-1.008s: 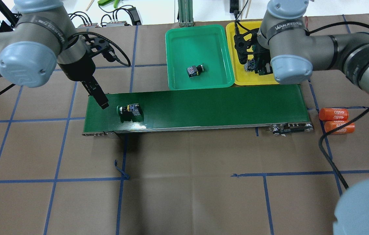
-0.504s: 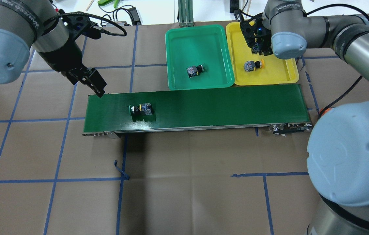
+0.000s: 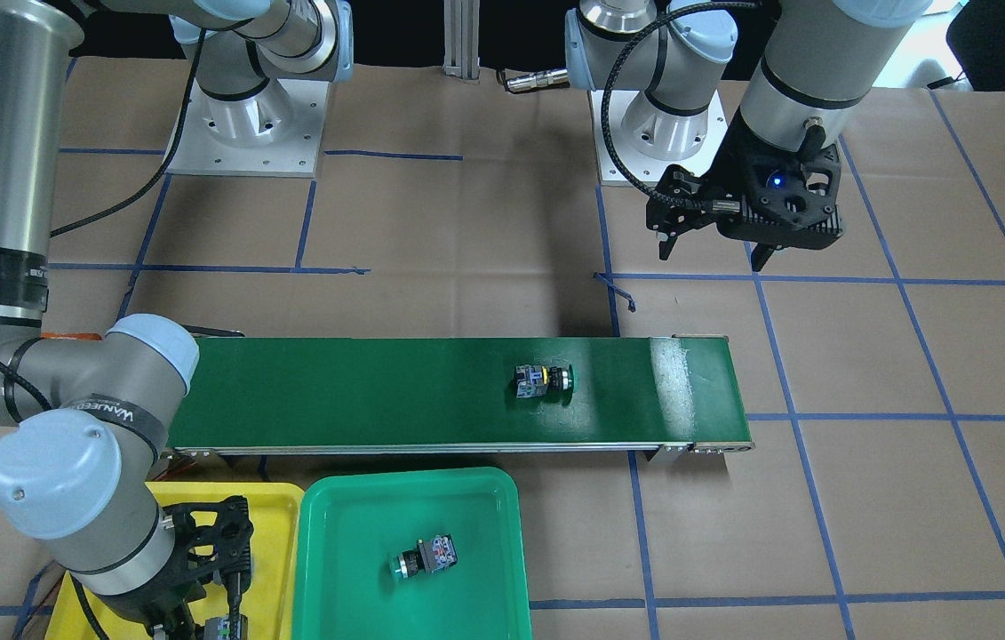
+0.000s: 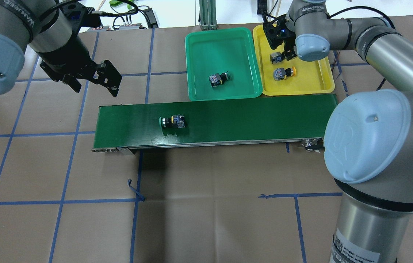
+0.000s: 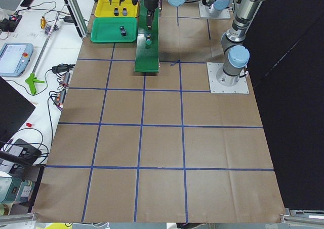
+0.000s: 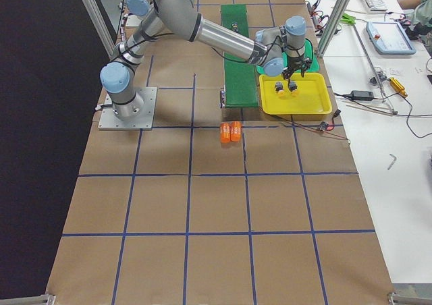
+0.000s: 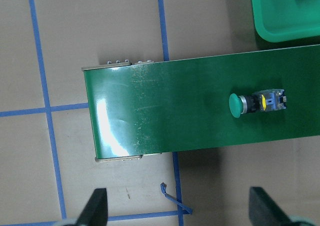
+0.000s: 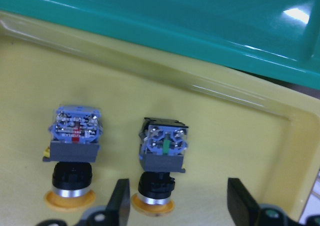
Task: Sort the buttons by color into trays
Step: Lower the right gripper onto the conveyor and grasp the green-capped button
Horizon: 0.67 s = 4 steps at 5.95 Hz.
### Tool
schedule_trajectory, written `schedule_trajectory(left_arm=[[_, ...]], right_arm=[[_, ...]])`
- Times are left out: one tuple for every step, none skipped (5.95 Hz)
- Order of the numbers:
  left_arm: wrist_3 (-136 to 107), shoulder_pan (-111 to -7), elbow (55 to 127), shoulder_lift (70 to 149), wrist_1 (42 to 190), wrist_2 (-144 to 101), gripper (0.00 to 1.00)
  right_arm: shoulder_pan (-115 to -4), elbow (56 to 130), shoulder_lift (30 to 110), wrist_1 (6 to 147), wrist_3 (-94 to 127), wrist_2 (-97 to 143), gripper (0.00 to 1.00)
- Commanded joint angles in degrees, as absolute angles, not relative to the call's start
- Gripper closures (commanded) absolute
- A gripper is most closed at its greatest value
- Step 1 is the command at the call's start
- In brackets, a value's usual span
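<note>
Green tray [image 4: 224, 40]: shallow, raised rim; sits on the far side of the belt from the robot, just beside the yellow tray.
Green-tray button [image 4: 219, 78]: green cap, lying on its side inside the green tray, near the tray's middle.
Yellow tray [image 4: 316, 82]: same build, on the robot's right of the green tray.
Yellow button A [image 4: 282, 73]: yellow cap, on its side on the yellow tray floor.
Yellow button B [image 8: 162, 156]: yellow cap, on its side just beside A, bodies parallel and not touching.
Right gripper [image 8: 180, 206]: low over the yellow tray, fingers spread wide and gripping nothing; B's cap lies between them, close to one finger.
Conveyor belt [image 4: 246, 117]: long, dark green, across the table's middle.
Belt button [image 4: 172, 121]: green cap, on its side on the belt, cap pointing to the end on the robot's left.
Left gripper [image 4: 95, 87]: raised over the table by the belt's far edge, fingers wide apart, holding nothing, well apart from the belt button.
Table [image 4: 206, 204]: brown paper, blue tape grid.
Orange cylinders [image 6: 231, 131]: two, side by side near the belt's end on the robot's right.
</note>
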State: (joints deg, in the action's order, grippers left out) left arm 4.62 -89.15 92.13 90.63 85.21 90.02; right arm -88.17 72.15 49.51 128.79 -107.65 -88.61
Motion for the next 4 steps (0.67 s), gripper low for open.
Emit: schedule_trajectory(left_arm=[[2.99, -89.38, 92.02, 90.35, 85.17, 90.26, 0.01], [2.99, -89.38, 92.02, 90.00, 85.25, 90.26, 0.01], [2.90, -89.38, 91.85, 89.83, 85.34, 90.44, 0.01], [2.90, -89.38, 91.93, 89.74, 85.78, 90.35, 0.01]], right_arm=[[-88.76, 72.86, 56.73, 114.80, -103.04, -89.12, 0.00], [-89.20, 75.21, 61.56, 107.56, -97.44, -88.51, 0.00], [-91.73, 81.50, 66.83, 107.23, -94.69, -88.42, 0.00], [-93.50, 89.04, 71.93, 108.36, -87.78, -88.07, 0.00]])
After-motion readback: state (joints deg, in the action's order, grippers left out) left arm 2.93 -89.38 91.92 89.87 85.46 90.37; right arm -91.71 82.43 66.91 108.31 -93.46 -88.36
